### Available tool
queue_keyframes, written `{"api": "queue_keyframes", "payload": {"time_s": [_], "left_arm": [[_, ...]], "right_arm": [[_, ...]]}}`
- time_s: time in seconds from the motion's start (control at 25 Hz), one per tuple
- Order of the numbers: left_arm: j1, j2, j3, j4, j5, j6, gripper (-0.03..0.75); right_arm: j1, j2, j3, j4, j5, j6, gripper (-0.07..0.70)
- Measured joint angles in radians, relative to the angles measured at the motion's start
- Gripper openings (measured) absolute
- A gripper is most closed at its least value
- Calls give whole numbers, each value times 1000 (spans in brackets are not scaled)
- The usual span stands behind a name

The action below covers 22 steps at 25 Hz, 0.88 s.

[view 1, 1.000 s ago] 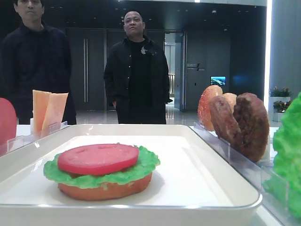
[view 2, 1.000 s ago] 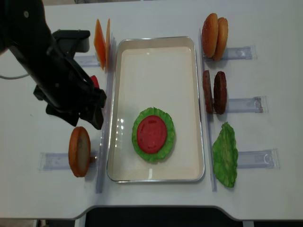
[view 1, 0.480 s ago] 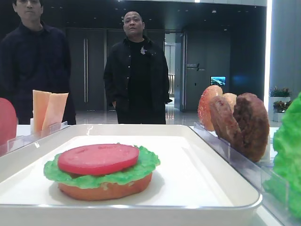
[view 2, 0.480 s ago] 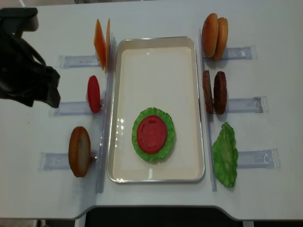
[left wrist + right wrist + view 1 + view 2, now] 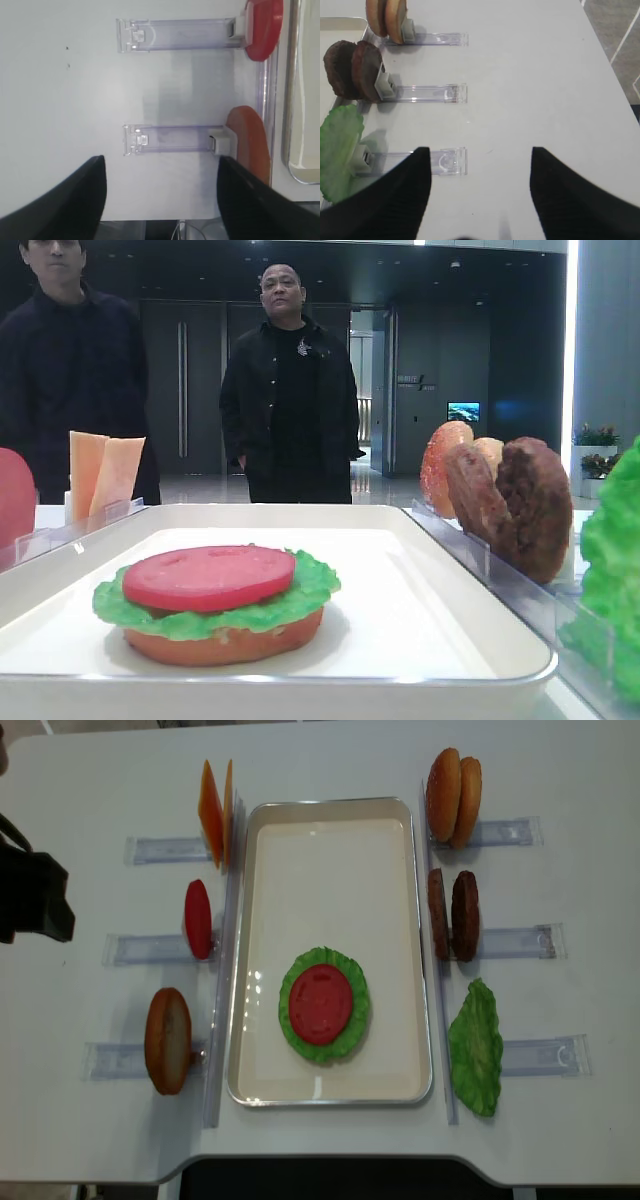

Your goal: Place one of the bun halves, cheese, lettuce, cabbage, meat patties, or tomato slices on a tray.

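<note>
On the white tray (image 5: 330, 840) sits a stack: a bun half (image 5: 225, 642), lettuce (image 5: 350, 1020) and a tomato slice (image 5: 321, 1003) on top. Upright in holders on the left are cheese (image 5: 214, 810), a tomato slice (image 5: 198, 918) and a bun half (image 5: 168, 1040). On the right stand bun halves (image 5: 453, 795), meat patties (image 5: 453, 915) and a lettuce leaf (image 5: 474, 1045). My left gripper (image 5: 160, 162) is open and empty over bare table, left of the bun half (image 5: 250, 142). My right gripper (image 5: 477, 152) is open and empty, right of the lettuce (image 5: 340, 145).
Clear plastic holder rails (image 5: 150, 948) lie on both sides of the tray. My left arm (image 5: 35, 905) is at the table's far left edge. Two people (image 5: 290, 390) stand behind the table. The table's left edge is near the left gripper.
My left arm has pulled away leftward from beside the upright tomato slice to the table's left edge, uncovering that slice. The stack on the tray has not moved.
</note>
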State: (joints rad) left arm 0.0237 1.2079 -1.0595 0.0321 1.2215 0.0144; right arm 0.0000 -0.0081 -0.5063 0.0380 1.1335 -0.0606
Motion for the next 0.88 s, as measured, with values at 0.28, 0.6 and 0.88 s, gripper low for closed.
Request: {"api": "queue_keyframes", "payload": {"time_s": [0.28,0.6,0.88], "left_arm": [[0,-237,112,-4,11,0,526],[0,-556,222,-27,22,0,526],[0,-806,340,-1,29,1,526]], "right_arm": [[0,0,0,0,0,0,416],[0,0,0,0,0,0,416],[0,0,0,0,0,0,416]]}}
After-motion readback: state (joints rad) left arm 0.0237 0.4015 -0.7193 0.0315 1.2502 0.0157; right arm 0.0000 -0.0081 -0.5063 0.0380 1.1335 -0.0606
